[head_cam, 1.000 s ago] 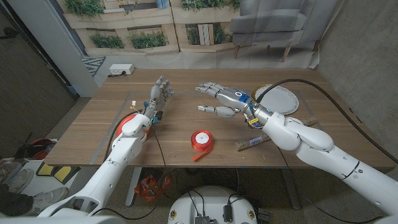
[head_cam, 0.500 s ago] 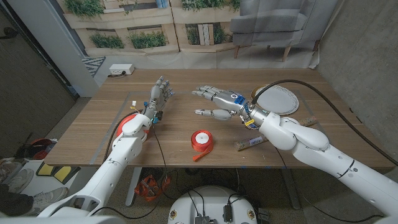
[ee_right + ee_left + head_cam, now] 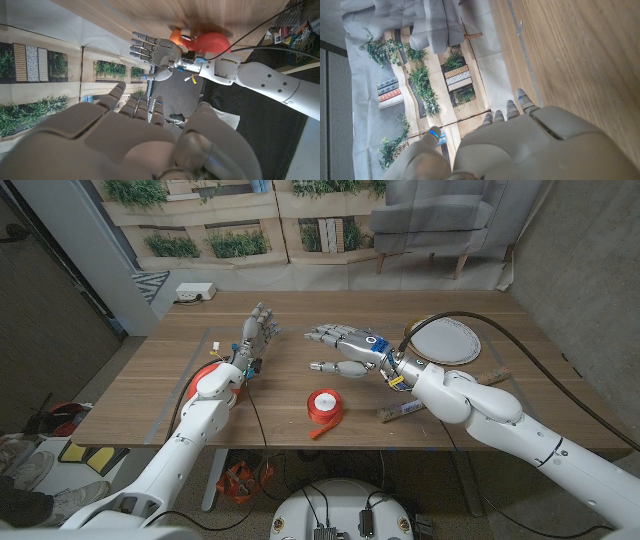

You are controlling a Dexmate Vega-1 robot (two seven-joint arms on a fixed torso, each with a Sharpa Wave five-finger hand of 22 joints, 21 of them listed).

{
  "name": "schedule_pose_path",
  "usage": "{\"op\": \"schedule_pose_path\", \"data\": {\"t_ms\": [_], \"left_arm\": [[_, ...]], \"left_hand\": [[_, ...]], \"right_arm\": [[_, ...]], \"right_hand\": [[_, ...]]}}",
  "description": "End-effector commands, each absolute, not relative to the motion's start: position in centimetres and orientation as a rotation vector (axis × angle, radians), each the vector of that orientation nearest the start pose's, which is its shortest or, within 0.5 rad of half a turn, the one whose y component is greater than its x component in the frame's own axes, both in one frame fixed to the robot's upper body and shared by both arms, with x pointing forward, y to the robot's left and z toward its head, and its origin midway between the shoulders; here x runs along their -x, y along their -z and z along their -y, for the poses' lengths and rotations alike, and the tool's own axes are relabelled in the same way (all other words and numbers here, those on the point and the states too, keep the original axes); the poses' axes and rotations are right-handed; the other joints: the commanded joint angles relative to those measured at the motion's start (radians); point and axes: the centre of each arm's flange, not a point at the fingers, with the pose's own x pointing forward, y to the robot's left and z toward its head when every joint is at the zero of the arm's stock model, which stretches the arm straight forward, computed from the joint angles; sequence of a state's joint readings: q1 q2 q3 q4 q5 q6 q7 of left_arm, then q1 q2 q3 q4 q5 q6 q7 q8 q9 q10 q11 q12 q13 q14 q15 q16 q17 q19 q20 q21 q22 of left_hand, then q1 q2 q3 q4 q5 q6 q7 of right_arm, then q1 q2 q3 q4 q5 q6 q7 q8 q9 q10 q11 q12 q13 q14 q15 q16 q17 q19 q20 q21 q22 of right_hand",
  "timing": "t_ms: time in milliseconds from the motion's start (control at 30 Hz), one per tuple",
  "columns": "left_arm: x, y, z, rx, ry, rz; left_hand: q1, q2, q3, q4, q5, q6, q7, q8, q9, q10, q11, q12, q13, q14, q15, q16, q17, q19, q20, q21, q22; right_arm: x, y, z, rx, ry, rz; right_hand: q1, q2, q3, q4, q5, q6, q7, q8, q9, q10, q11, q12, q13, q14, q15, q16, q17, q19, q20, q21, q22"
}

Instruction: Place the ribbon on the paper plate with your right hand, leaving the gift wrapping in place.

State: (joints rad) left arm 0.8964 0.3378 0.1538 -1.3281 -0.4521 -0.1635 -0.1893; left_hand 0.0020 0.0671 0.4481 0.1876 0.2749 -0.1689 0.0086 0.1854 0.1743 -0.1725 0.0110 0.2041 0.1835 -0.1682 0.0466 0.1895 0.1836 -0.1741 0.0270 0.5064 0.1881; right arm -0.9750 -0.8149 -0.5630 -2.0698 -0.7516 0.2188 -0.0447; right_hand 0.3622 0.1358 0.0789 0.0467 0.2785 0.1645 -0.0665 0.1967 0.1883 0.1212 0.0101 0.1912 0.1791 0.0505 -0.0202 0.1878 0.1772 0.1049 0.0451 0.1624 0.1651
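A red ribbon spool (image 3: 324, 406) with a white core lies near the table's front edge, a loose tail trailing toward the edge. The white paper plate (image 3: 447, 340) sits at the back right. A brown patterned roll of gift wrapping (image 3: 404, 409) lies right of the spool, partly hidden under my right forearm. My right hand (image 3: 345, 350) hovers beyond the spool, fingers spread, holding nothing; its back also shows in the right wrist view (image 3: 125, 135). My left hand (image 3: 256, 335) stands upright at the back left, fingers apart and empty, and it appears as well in the right wrist view (image 3: 152, 52).
The wooden table (image 3: 300, 380) has tape marks near its left side. A red object (image 3: 205, 368) shows beside my left forearm at the table's left edge. A white box (image 3: 194, 292) lies on the table's back left corner. A cable (image 3: 520, 330) arcs over the plate.
My right hand has drifted left and slightly nearer, now closer to the spool. The left hand, spool, plate and wrapping have not moved.
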Motion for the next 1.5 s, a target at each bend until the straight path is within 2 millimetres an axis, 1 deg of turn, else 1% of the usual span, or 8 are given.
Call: {"op": "schedule_pose_path", "data": {"t_ms": [33,100,233,567,667,867,1267,1500], "left_arm": [[-65.3,3.5,-28.0,0.027,0.255,0.557],[-65.3,3.5,-28.0,0.027,0.254,0.557],[-65.4,3.6,-28.0,0.027,0.254,0.553],[-65.4,3.6,-28.0,0.022,0.254,0.548],[-65.5,3.6,-28.0,0.022,0.254,0.546],[-65.6,3.6,-28.0,0.022,0.256,0.544],[-65.8,3.6,-27.9,0.023,0.26,0.543],[-65.9,3.6,-27.9,0.023,0.26,0.541]], "left_hand": [[0.002,0.107,-0.003,0.002,0.005,-0.12,-0.006,0.001,0.005,-0.229,0.004,0.002,0.005,-0.226,0.009,0.009,0.005,-0.213,0.007,-0.001,0.004],[0.002,0.107,-0.003,0.002,0.005,-0.121,-0.006,0.001,0.005,-0.229,0.005,0.002,0.005,-0.226,0.009,0.008,0.005,-0.214,0.007,-0.001,0.004],[0.002,0.107,-0.004,0.002,0.005,-0.12,-0.006,0.001,0.005,-0.23,0.006,0.001,0.005,-0.227,0.01,0.008,0.005,-0.215,0.007,-0.002,0.004],[0.002,0.108,-0.003,0.002,0.006,-0.12,-0.006,0.001,0.005,-0.23,0.005,0.001,0.005,-0.228,0.011,0.007,0.005,-0.215,0.006,-0.003,0.004],[0.002,0.109,-0.003,0.002,0.006,-0.12,-0.005,0.001,0.005,-0.23,0.008,0.001,0.005,-0.228,0.011,0.007,0.005,-0.215,0.006,-0.004,0.004],[0.002,0.109,-0.003,0.002,0.006,-0.12,-0.005,0.001,0.005,-0.231,0.005,0.001,0.005,-0.228,0.01,0.007,0.005,-0.215,0.007,-0.005,0.004],[0.002,0.109,-0.003,0.002,0.007,-0.119,-0.006,0.001,0.005,-0.231,0.005,0.001,0.005,-0.228,0.01,0.007,0.005,-0.214,0.007,-0.006,0.004],[0.002,0.109,-0.003,0.002,0.007,-0.12,-0.006,0.001,0.005,-0.23,0.009,0.001,0.005,-0.228,0.011,0.007,0.005,-0.214,0.008,-0.007,0.004]], "right_arm": [[-47.2,2.8,9.6,1.529,-0.382,1.17],[-47.2,2.9,9.5,1.545,-0.383,1.168],[-47.4,3.1,9.4,1.555,-0.392,1.158],[-47.8,3.9,9.2,1.583,-0.408,1.121],[-47.9,4.0,9.2,1.591,-0.408,1.112],[-48.2,4.5,9.1,1.602,-0.424,1.088],[-48.6,5.5,8.7,1.616,-0.46,1.055],[-48.8,6.0,8.6,1.602,-0.484,1.035]], "right_hand": [[-0.006,-0.003,0.005,-0.004,-0.002,0.014,0.001,0.007,0.004,0.006,0.001,0.001,0.005,-0.012,0.002,-0.007,0.002,-0.003,0.005,0.01,0.004],[-0.001,-0.004,0.008,-0.01,-0.003,0.008,0.003,0.004,0.004,-0.001,0.0,-0.002,0.005,-0.016,0.003,-0.007,0.001,0.015,0.004,0.02,0.004],[0.01,-0.007,0.012,-0.02,-0.003,-0.004,0.006,-0.001,0.004,-0.011,-0.001,-0.005,0.005,-0.023,0.005,-0.008,0.0,0.037,0.005,0.029,0.004],[0.026,-0.013,0.017,-0.035,-0.004,-0.027,0.005,-0.008,0.003,-0.026,-0.004,-0.009,0.006,-0.033,0.004,-0.008,-0.001,0.044,0.004,0.03,0.004],[0.033,-0.015,0.02,-0.042,-0.005,-0.037,0.004,-0.011,0.003,-0.032,-0.004,-0.01,0.006,-0.035,0.003,-0.008,-0.001,0.045,0.004,0.03,0.004],[0.043,-0.019,0.023,-0.051,-0.006,-0.045,0.003,-0.011,0.003,-0.04,-0.006,-0.01,0.006,-0.037,0.001,-0.007,-0.001,0.049,0.006,0.031,0.004],[0.055,-0.022,0.027,-0.063,-0.008,-0.056,0.001,-0.012,0.004,-0.047,-0.008,-0.01,0.006,-0.036,0.0,-0.005,-0.001,0.056,0.013,0.032,0.003],[0.067,-0.028,0.029,-0.076,-0.011,-0.065,0.001,-0.012,0.004,-0.049,-0.008,-0.008,0.006,-0.026,0.006,-0.001,-0.002,0.072,0.015,0.036,0.004]]}}
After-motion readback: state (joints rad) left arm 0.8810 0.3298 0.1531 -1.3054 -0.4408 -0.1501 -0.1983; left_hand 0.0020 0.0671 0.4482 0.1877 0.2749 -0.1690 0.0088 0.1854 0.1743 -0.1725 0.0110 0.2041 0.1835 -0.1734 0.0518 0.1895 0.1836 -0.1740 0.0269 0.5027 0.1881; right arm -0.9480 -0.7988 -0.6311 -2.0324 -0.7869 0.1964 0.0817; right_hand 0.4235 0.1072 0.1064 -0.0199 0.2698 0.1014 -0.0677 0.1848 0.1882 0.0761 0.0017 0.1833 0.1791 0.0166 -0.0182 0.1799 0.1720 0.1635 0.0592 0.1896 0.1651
